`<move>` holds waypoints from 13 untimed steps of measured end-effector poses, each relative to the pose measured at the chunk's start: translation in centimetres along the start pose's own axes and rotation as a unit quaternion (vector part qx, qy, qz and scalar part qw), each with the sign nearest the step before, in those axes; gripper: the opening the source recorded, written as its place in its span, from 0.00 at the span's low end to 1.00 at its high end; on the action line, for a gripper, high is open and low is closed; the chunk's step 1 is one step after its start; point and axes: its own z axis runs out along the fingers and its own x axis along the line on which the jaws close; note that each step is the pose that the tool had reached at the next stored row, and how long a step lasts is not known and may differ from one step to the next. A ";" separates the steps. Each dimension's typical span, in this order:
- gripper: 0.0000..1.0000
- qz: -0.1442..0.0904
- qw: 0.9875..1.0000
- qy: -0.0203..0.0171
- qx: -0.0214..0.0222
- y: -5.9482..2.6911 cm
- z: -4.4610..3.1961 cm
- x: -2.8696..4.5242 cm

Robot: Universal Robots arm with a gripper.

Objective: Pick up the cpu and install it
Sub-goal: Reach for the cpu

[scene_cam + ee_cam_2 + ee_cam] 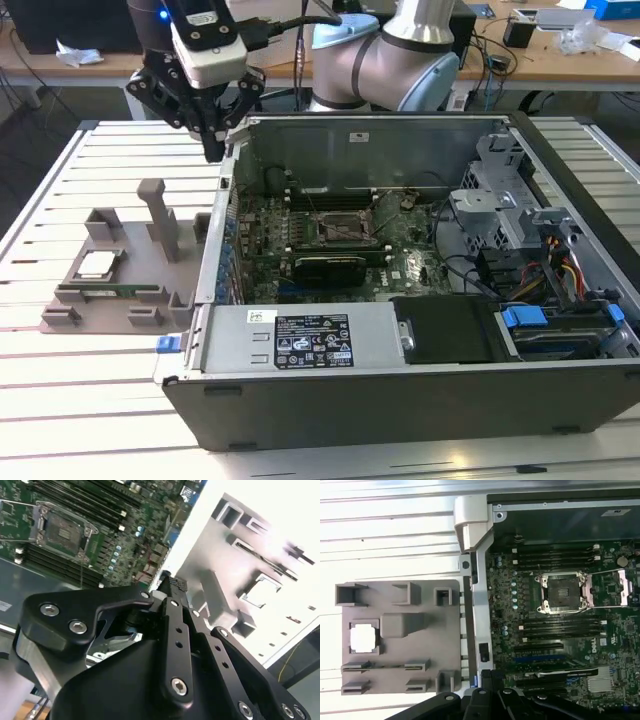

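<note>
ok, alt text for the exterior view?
The gripper hangs above the wall of the open computer case on the exterior view's left. The cpu lies in a grey holder on the table beside the case, apart from the gripper; the motherboard socket looks empty.

One cpu (96, 264), one grey holder tray (140, 300), one open computer case (400, 405), one motherboard socket (345, 228), one labelled power supply (300, 340), one robot arm (400, 60), one end effector (213, 150), one slatted desk (90, 400)

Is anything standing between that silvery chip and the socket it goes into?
Yes: the case's metal side wall rises between the cpu, lying in its grey holder, and the open socket. Nothing visible covers the socket itself.
</note>
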 end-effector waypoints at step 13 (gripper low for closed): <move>0.11 0.000 1.000 0.000 0.000 -0.39 -0.13 5.87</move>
